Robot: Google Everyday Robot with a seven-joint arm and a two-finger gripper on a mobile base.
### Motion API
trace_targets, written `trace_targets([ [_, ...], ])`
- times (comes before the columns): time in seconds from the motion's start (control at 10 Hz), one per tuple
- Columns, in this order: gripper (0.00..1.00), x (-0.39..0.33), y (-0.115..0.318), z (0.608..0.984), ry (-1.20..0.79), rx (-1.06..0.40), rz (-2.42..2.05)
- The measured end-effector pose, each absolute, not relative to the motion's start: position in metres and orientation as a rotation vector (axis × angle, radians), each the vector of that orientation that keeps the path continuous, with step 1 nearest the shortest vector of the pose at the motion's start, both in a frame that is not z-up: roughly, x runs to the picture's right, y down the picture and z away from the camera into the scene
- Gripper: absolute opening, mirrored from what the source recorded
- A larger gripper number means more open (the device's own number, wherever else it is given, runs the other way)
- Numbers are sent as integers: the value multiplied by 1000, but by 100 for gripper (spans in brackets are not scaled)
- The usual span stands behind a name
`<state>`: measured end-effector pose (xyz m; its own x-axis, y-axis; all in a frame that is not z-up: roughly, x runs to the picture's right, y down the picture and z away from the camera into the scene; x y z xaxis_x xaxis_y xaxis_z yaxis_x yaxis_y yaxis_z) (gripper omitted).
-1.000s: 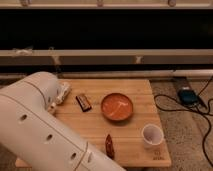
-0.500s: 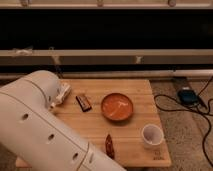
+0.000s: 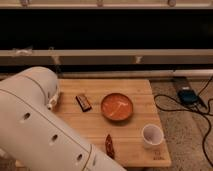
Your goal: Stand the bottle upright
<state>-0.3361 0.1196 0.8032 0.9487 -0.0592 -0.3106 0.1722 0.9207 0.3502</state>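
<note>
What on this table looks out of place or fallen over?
Nothing on the table looks fallen over; the shut gripper is at the table's left edge, partly hidden behind the arm. The cup stands upright and the bowl sits flat.

You get warm, fairly even light from above on the tabletop, and the cup throws only a soft shadow. The band behind is nearly black. The arm glows pale at left, and its bulk hides part of the claw from you.
</note>
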Motion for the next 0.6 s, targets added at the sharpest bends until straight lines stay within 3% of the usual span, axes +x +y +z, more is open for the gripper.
trace_targets([
  [0.6, 0, -324, 125, 753, 358, 358, -225],
])
